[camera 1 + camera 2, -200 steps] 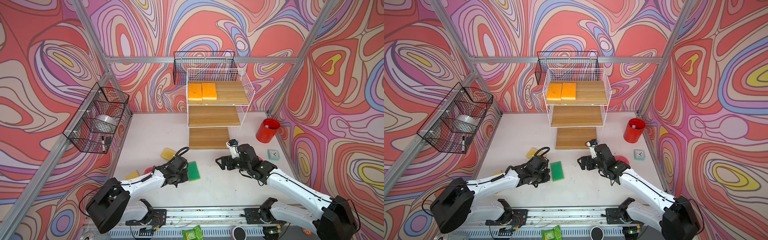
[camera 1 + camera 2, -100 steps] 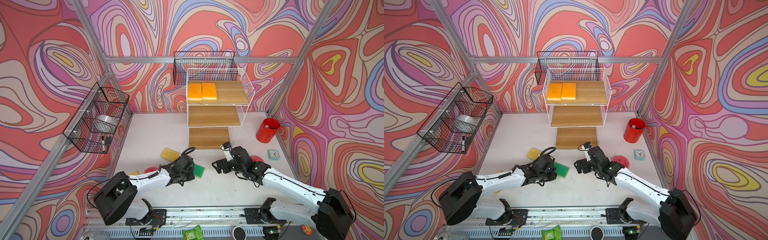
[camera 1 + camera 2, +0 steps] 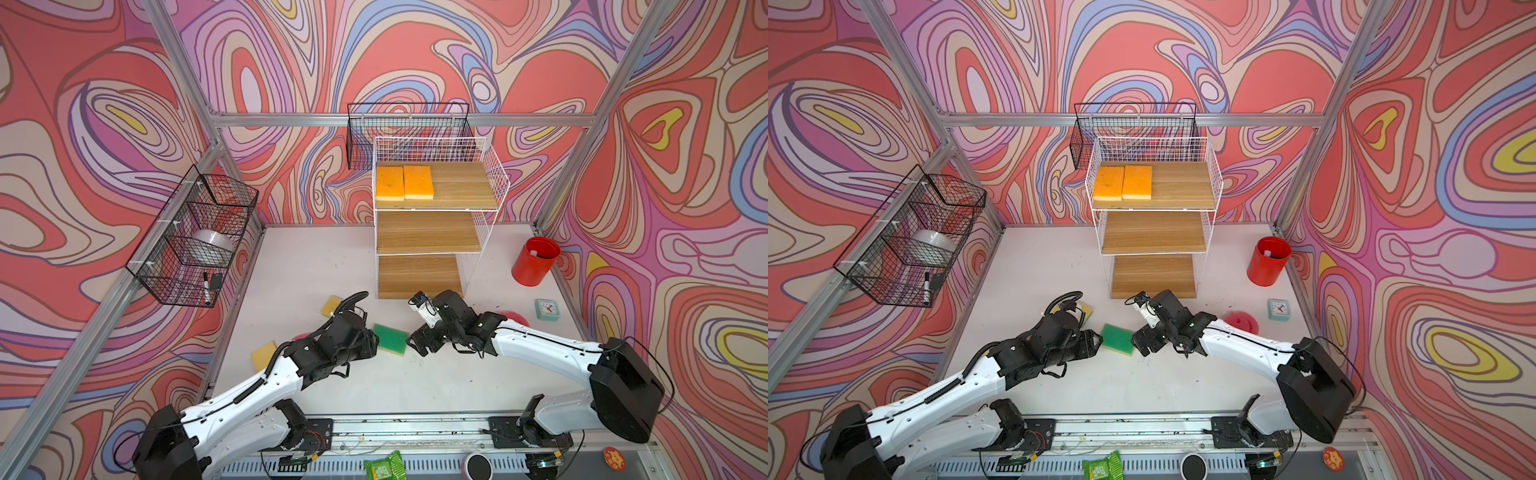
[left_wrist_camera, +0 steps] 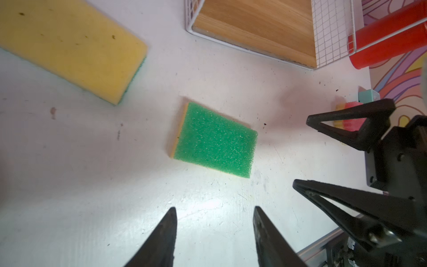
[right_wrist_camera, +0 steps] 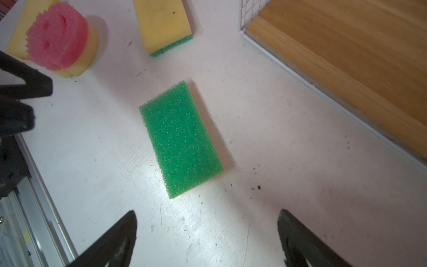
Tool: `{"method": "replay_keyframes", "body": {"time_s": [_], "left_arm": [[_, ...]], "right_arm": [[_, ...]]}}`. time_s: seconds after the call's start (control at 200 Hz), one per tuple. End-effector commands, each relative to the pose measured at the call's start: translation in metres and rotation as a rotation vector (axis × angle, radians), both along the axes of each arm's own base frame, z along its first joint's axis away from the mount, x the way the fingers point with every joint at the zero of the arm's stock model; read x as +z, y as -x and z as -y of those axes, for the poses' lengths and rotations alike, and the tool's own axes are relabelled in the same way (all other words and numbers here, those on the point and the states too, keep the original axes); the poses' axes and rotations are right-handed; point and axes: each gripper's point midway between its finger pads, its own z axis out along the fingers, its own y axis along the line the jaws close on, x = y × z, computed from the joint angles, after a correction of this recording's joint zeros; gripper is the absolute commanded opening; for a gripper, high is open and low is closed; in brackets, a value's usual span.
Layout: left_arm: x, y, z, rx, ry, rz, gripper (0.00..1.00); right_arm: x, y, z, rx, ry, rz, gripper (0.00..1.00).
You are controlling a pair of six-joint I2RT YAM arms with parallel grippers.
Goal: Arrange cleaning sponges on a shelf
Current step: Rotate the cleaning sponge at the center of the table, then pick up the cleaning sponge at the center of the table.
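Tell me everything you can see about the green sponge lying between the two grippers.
The green sponge is a rectangular foam pad: coarse, speckled green scouring top over a thin yellow base showing along its edges. It lies flat, green side up, on the white table, near the lowest board of the shelf. The left gripper and right gripper flank it, both open, neither touching.

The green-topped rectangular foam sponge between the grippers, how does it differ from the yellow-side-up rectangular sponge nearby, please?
The green-topped sponge lies green scrub face up; the yellow-side-up sponge is flipped, green layer underneath. The yellow-side-up sponge shows dark specks; the green-topped sponge looks clean. Both lie flat on the white table.
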Motion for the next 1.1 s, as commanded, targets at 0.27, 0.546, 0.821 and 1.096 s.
{"method": "replay_keyframes", "body": {"time_s": [0.27,0.546,0.821,1.096], "left_arm": [[-0.015,0.011,-0.045,0.065,-0.087,-0.031,0.79],[-0.013,0.007,-0.052,0.077,-0.097,-0.016,0.97],[-0.013,0.007,-0.052,0.072,-0.094,-0.019,0.96],[-0.011,0.008,-0.054,0.078,-0.093,-0.015,0.96]], "right_arm": [[-0.03,0.0,-0.04,0.191,-0.011,-0.066,0.98],[-0.051,0.012,-0.053,0.232,0.094,-0.043,0.95],[-0.061,0.016,-0.051,0.24,0.181,-0.008,0.93],[-0.063,0.016,-0.053,0.177,0.254,0.062,0.93]]}}
